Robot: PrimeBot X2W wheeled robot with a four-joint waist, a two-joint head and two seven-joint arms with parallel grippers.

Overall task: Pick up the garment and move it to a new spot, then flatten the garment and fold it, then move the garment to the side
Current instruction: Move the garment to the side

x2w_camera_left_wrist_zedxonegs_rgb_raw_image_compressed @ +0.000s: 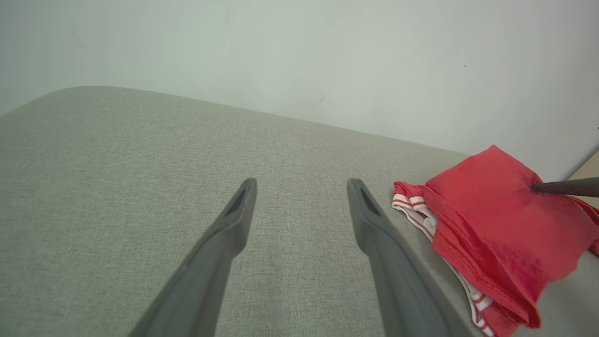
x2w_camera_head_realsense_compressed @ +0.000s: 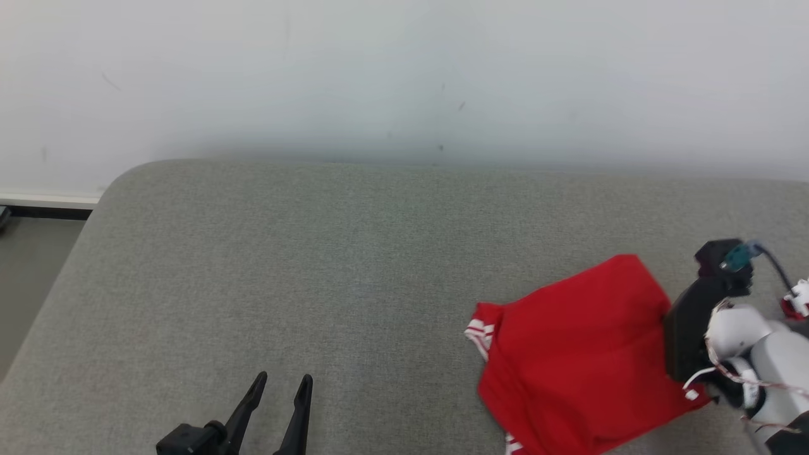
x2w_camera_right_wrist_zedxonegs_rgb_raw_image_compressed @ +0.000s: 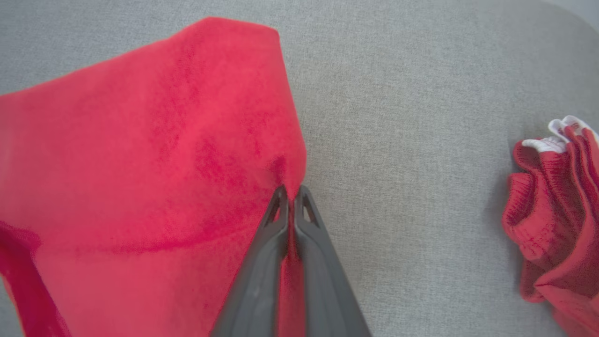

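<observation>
Loosely folded and held up at one side over the grey cushion [x2w_camera_head_realsense_compressed: 316,253], toward its right front: red garment [x2w_camera_head_realsense_compressed: 581,354], white-striped trim showing at its left edge. Right gripper [x2w_camera_right_wrist_zedxonegs_rgb_raw_image_compressed: 290,192] has its fingers pinched together on a fold of the red cloth at the garment's right side. Left gripper [x2w_camera_head_realsense_compressed: 282,380] is spread wide, holding nothing, over the cushion's front, well apart from the garment. Pale wall [x2w_camera_head_realsense_compressed: 379,76] rises behind the cushion's far edge.

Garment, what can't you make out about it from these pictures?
- Head view: the garment runs off the bottom edge, so its near hem is cut off.
- Head view: where the right hand pinches it is hidden behind the arm's dark wrist.
- Right wrist view: the garment covers whatever lies under it.
- Its type: too bunched to tell.
</observation>
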